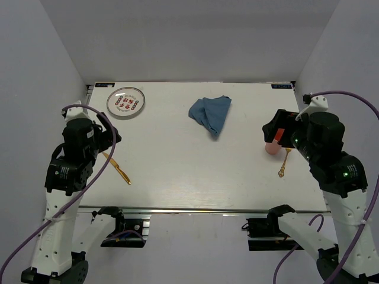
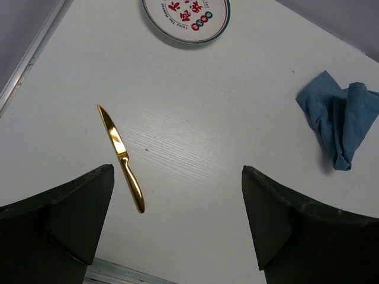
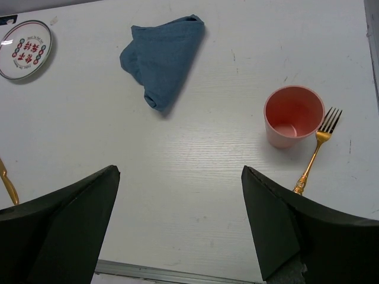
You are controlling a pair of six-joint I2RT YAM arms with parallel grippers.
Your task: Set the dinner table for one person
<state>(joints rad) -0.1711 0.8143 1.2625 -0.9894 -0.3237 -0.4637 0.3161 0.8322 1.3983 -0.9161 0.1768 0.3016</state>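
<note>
The white dinner table (image 1: 177,177) carries every item. A small patterned plate (image 1: 126,102) lies at the back left and also shows in the left wrist view (image 2: 186,18). A crumpled blue cloth (image 1: 211,113) lies at the back centre. A gold knife (image 1: 118,168) lies at the left, also in the left wrist view (image 2: 121,157). A pink cup (image 3: 293,115) stands upright at the right with a gold fork (image 3: 317,151) just beside it. My left gripper (image 2: 177,171) is open and empty, above the table right of the knife. My right gripper (image 3: 180,170) is open and empty, left of the cup.
A metal rail (image 1: 201,209) runs along the table's front edge. Grey walls enclose the left, right and back sides. Purple cables loop off both arms.
</note>
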